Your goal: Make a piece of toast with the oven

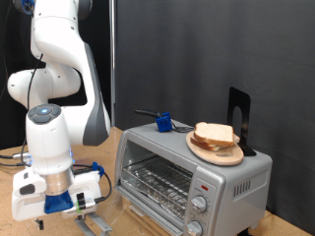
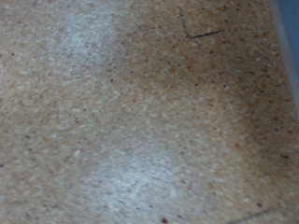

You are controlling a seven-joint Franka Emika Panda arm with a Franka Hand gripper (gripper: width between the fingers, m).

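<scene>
The silver-grey oven (image 1: 197,177) stands at the exterior view's right. Its door looks open and its wire rack (image 1: 157,182) shows inside. A pair of stacked bread slices (image 1: 217,136) lies on a wooden plate on the oven's roof. No single slice of toast shows in either view. My gripper (image 1: 84,204) hangs low over the table at the exterior view's lower left, just beside the oven's front. Nothing shows between its fingers. The wrist view shows blurred speckled tabletop (image 2: 140,121) and a blue-grey object at the right edge, with no fingers in it.
A blue object with a dark handle (image 1: 164,123) and a black upright bookend (image 1: 239,118) stand on the oven's roof. A grey flat piece (image 1: 98,224) lies under the gripper. A dark line (image 2: 201,34) marks the tabletop. A black curtain hangs behind.
</scene>
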